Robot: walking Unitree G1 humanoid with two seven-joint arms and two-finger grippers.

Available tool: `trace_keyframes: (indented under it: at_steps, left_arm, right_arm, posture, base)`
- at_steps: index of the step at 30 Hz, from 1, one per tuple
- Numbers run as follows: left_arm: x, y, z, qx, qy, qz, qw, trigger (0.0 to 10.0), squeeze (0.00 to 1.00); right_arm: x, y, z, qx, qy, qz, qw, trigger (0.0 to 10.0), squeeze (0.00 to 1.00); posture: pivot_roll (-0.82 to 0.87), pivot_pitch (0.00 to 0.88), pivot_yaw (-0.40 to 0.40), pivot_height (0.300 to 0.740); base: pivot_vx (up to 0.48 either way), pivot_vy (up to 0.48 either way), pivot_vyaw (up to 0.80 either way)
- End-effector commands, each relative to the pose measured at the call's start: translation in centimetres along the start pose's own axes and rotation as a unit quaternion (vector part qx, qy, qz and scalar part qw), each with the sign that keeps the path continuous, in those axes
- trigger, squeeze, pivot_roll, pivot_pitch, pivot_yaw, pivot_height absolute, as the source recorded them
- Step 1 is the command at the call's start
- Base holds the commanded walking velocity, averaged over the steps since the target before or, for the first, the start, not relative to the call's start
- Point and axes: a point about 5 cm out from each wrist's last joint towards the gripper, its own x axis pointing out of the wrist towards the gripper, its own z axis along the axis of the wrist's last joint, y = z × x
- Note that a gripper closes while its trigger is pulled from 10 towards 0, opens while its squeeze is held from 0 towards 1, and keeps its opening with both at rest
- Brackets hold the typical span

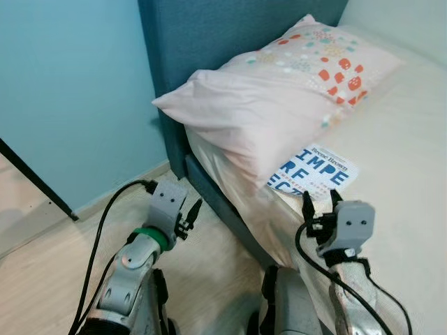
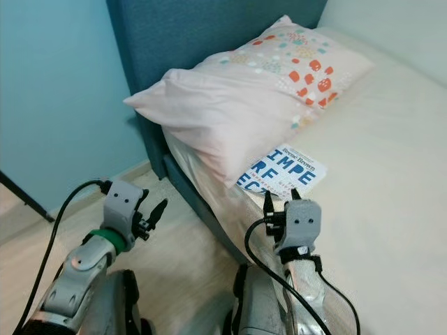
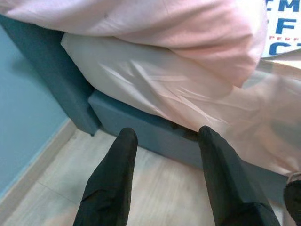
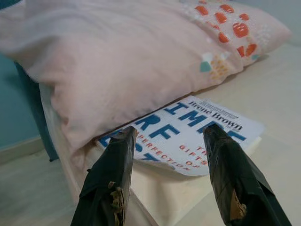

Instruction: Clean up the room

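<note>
Right gripper hangs wide open just short of the book, which lies on the bed half tucked under the pillow. Left gripper, fingers spread too, hovers over the floor beside the bed frame.

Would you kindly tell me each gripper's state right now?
Left gripper: open, empty, over the floor.
Right gripper: open, empty, near the book.

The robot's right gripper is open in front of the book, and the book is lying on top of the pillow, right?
Not quite. The right gripper is open in front of the book, but the book lies on the bed with one end tucked under the pillow, not on top. The right wrist view shows this.
</note>
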Motion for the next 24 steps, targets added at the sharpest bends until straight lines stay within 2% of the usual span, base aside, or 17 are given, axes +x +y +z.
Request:
trace_keyframes:
  at_steps: [1, 4, 5, 6, 9, 24]
  left_arm:
    - [-0.1, -0.1, -0.8, -0.011, 0.011, 0.007, 1.000, 10.0, 0.00]
    - [0.3, 0.0, -0.6, -0.010, 0.006, 0.015, 1.000, 10.0, 0.00]
    - [1.2, 0.2, 0.2, -0.010, -0.007, 0.026, 1.000, 10.0, 0.00]
    - [1.2, 0.2, 0.2, -0.010, -0.007, 0.026, 1.000, 10.0, 0.00]
    - [1.9, 0.3, 0.9, -0.017, -0.017, 0.030, 0.999, 10.0, 0.00]
    - [2.8, -0.5, 1.3, -0.031, -0.025, 0.042, 0.998, 10.0, 0.00]
  right_arm:
    - [0.0, -0.3, 0.4, 0.006, -0.006, -0.005, 1.000, 10.0, 0.00]
    - [0.4, -0.5, 0.9, 0.013, -0.009, -0.015, 1.000, 10.0, 0.00]
    - [1.2, -0.9, 1.8, 0.009, -0.016, -0.025, 1.000, 10.0, 0.00]
    - [1.2, -0.9, 1.8, 0.009, -0.016, -0.025, 1.000, 10.0, 0.00]
    - [2.0, -0.8, 2.2, -0.015, -0.033, -0.026, 0.999, 10.0, 0.00]
    - [2.2, -0.5, 1.8, -0.014, -0.030, -0.026, 0.999, 10.0, 0.00]
  posture:
    - [-0.01, 0.064, 0.002, 0.572]
    - [-0.01, 0.049, 0.001, 0.577]
    - [-0.01, 0.036, -0.003, 0.587]
    - [-0.01, 0.036, -0.003, 0.587]
    - [-0.01, 0.033, -0.011, 0.602]
    - [-0.01, 0.041, -0.024, 0.657]
  base:
    - [0.000, 0.000, 0.00]
    - [0.000, 0.000, 0.00]
    - [0.000, 0.000, 0.00]
    - [0.000, 0.000, 0.00]
    - [0.000, 0.000, 0.00]
    - [0.000, 0.000, 0.00]
